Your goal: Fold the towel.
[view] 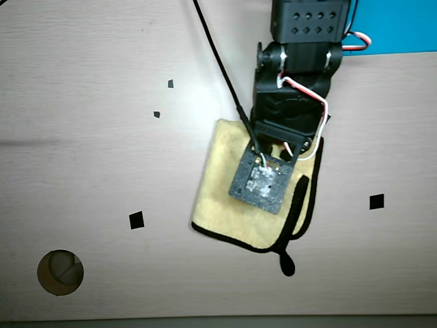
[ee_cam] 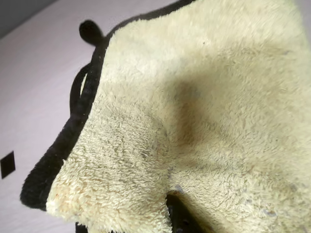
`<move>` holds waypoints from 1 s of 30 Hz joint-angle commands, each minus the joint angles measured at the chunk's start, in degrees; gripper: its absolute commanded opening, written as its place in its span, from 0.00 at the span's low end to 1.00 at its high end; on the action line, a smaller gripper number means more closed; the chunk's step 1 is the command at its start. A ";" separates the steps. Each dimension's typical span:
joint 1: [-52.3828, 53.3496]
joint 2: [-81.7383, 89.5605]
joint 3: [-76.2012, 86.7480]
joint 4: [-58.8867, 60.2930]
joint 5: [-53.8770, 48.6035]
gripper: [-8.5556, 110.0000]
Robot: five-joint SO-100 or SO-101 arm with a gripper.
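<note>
The pale yellow fuzzy towel [ee_cam: 218, 97] fills the wrist view, raised close to the lens, with its black edging [ee_cam: 63, 145] and black loop [ee_cam: 90, 31] at the left. My gripper [ee_cam: 182, 218] shows only as a dark finger at the bottom edge, with cloth bunched around it, so it looks shut on the towel. In the overhead view the towel [view: 212, 198] lies on the table under the arm [view: 293, 89], one layer turned over so two black edge lines run down its right side. The loop [view: 287, 263] pokes out at the bottom corner. There the wrist's camera board [view: 259, 181] hides the gripper.
Black square markers [view: 136, 220] [view: 376, 201] sit on the pale wooden table, one also in the wrist view [ee_cam: 7, 164]. A round hole [view: 60, 272] lies at the lower left. A flat blue sheet [view: 396, 24] is at the top right. A black cable [view: 218, 61] runs to the wrist.
</note>
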State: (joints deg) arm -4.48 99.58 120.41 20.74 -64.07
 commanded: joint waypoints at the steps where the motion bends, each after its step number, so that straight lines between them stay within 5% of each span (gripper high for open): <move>1: -1.32 0.44 0.09 -0.18 1.23 0.10; 16: -0.70 4.13 -6.77 12.57 5.98 0.20; 25: -3.43 12.92 -12.83 34.19 29.09 0.19; 30: -4.75 15.29 -8.79 36.65 39.81 0.15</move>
State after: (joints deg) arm -8.61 111.88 111.62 56.87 -29.09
